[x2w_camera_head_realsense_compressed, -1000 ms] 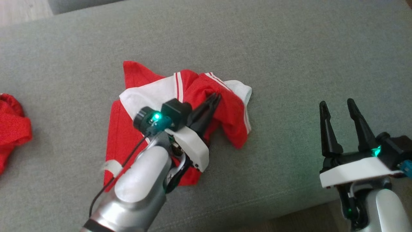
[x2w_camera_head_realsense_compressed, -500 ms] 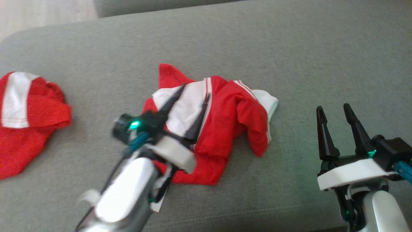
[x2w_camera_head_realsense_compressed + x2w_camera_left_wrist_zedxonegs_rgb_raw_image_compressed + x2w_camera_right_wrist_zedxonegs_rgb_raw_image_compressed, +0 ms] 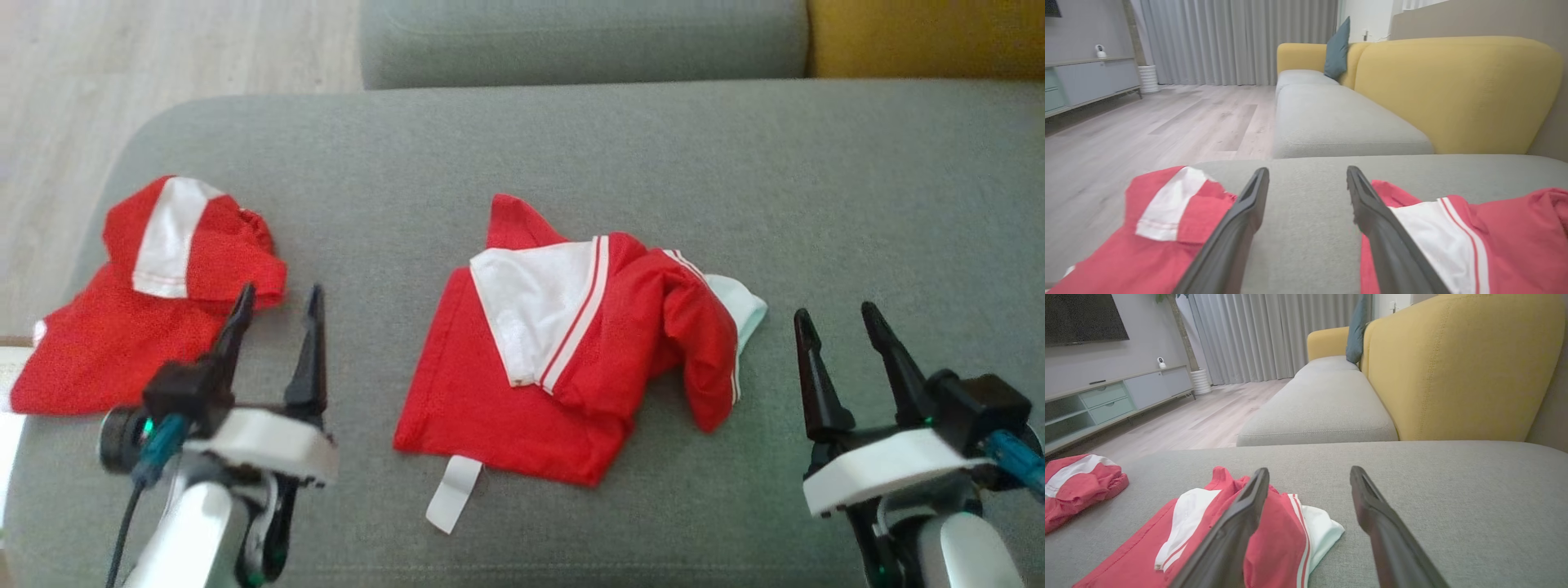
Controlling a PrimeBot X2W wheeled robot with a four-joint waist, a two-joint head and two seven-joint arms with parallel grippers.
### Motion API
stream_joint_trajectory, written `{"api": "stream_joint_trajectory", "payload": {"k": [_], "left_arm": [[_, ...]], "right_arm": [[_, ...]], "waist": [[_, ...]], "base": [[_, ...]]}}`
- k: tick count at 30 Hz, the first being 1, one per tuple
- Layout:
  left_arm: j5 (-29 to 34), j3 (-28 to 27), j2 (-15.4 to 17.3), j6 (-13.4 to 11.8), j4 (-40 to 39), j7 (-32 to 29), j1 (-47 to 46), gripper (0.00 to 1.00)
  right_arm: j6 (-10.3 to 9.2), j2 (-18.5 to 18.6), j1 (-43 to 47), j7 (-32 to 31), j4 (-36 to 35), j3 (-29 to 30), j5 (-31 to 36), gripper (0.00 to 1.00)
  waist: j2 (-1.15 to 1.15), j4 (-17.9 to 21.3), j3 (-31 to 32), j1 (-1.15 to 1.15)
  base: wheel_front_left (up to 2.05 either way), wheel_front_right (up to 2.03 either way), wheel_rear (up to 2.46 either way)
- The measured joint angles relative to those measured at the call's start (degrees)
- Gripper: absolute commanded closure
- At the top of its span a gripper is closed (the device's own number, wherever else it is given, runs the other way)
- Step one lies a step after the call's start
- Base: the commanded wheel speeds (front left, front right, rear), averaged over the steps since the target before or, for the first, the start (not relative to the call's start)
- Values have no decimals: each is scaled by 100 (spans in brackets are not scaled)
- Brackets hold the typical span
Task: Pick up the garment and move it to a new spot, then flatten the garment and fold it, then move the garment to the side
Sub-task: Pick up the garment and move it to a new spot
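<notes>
Garment: red sports shirt with white panels and striped trim (image 3: 457, 400), lying loose in the middle of the grey fabric sofa cushion (image 3: 571, 139); it is crumpled, with its upper part turned over the body.
Label tab: a white strip (image 3: 454, 492) is seen sticking out from the hem at six o'clock of the garment.
Bunched sleeve: a red sleeve with a pale cuff (image 3: 710, 351) is heaped at three o'clock of the garment.
Left gripper: (image 3: 279, 290) the fingers are spread wide with nothing between them; it is held over bare cushion at eight o'clock of the garment, apart from it.
Right gripper: (image 3: 836, 312) the fingers are likewise spread wide and empty; it is held at four o'clock of the garment, near the bunched sleeve.
Second cloth: another red and white garment (image 3: 155, 310) lies at nine o'clock, by the cushion's edge, just beyond the left fingertips.
Step in hand: the garment is judged to be placed, and flattening is judged to be due.
Method: the turned-over white panel (image 3: 531, 306) should be peeled back toward twelve o'clock first. The bunched sleeve should then be drawn out toward three o'clock. Opposite edges should be pinched thinly and pulled apart together.
Caution: only one layer should be taken, or the heap will be dragged whole. The second cloth should be left untouched.
</notes>
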State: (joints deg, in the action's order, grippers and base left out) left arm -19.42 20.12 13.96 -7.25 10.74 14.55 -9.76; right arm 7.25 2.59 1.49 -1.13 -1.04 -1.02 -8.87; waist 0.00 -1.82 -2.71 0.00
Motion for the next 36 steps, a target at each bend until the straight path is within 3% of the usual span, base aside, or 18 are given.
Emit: {"api": "stream_joint_trajectory", "payload": {"k": [15, 36], "left_arm": [[93, -204, 146, 76, -51, 0, 745, 0], [165, -208, 145, 120, -55, 0, 833, 0]], "right_arm": [[0, -3, 577, -219, -73, 189, 80, 0], [0, -4, 623, -285, -134, 224, 79, 0]], "waist": [[0, -108, 386, 0], [0, -105, 390, 0]], "base": [[0, 0, 0], [0, 0, 0]]}}
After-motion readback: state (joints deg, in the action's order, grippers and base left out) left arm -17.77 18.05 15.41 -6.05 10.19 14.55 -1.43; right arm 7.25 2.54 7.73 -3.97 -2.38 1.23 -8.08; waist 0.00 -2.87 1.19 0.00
